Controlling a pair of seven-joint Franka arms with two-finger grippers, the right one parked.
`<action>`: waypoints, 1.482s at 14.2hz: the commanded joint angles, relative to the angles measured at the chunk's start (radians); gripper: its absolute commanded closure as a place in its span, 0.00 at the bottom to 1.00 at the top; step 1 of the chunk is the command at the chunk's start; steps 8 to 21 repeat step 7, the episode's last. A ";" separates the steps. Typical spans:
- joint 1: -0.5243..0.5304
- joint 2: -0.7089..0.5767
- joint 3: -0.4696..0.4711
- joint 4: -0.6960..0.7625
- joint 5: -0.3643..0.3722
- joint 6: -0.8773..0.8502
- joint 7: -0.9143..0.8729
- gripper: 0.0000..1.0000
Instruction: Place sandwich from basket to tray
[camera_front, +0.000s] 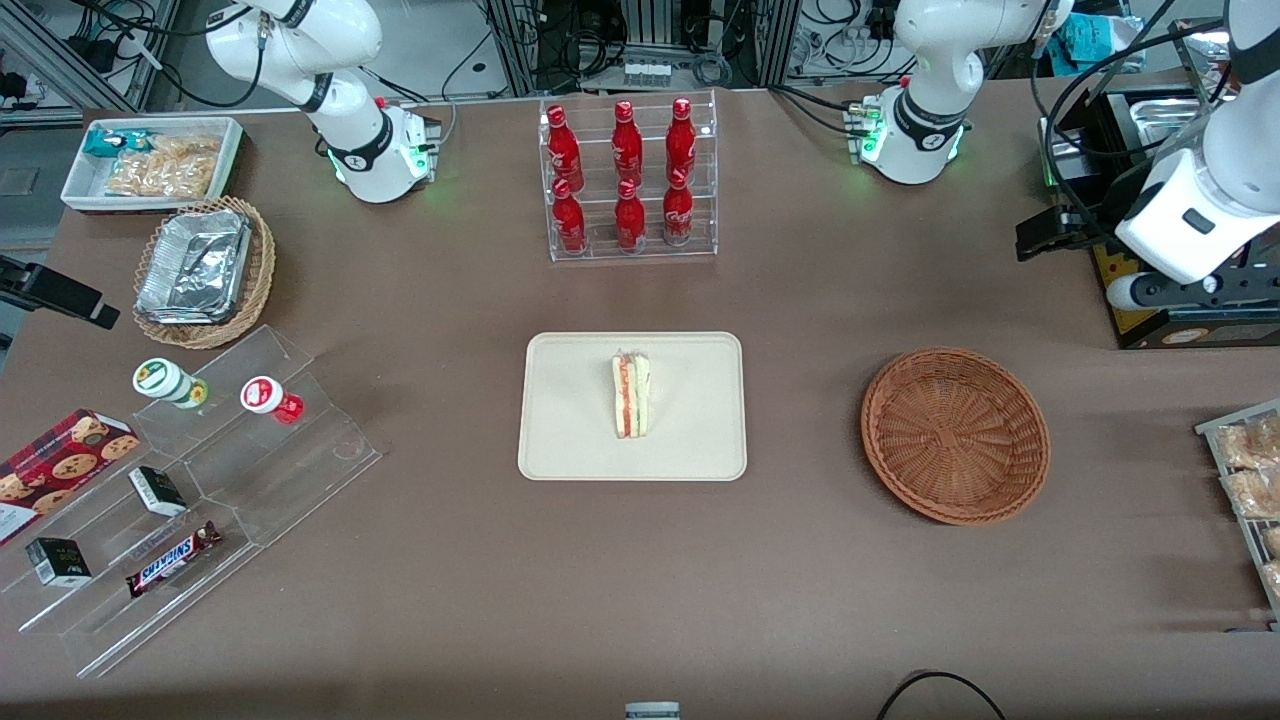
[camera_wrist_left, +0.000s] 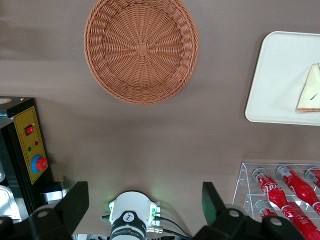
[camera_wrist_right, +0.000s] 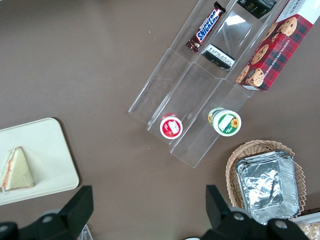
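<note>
The sandwich (camera_front: 631, 394), a pale bread wedge with red and green filling, lies on the cream tray (camera_front: 570, 420) at the table's middle. It also shows on the tray (camera_wrist_left: 280, 75) as a white wedge, the sandwich (camera_wrist_left: 310, 92), in the left wrist view. The reddish-brown wicker basket (camera_front: 955, 435) beside the tray, toward the working arm's end, holds nothing; the basket (camera_wrist_left: 141, 49) shows a bare woven floor. My gripper (camera_front: 1040, 238) hangs high near the black box, away from the basket. It is open, and the gripper (camera_wrist_left: 145, 205) has nothing between its fingers.
A clear rack of red bottles (camera_front: 630, 180) stands farther from the camera than the tray. A black control box (camera_front: 1180, 300) and a rack of bagged snacks (camera_front: 1250, 480) sit at the working arm's end. A stepped acrylic shelf (camera_front: 200, 480) and a foil-filled tan basket (camera_front: 200, 270) lie toward the parked arm's end.
</note>
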 joint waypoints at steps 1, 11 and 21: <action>-0.001 -0.023 -0.014 -0.039 0.046 0.053 0.014 0.00; -0.007 -0.034 -0.013 -0.064 0.049 0.123 0.126 0.00; -0.007 -0.034 -0.013 -0.064 0.049 0.123 0.126 0.00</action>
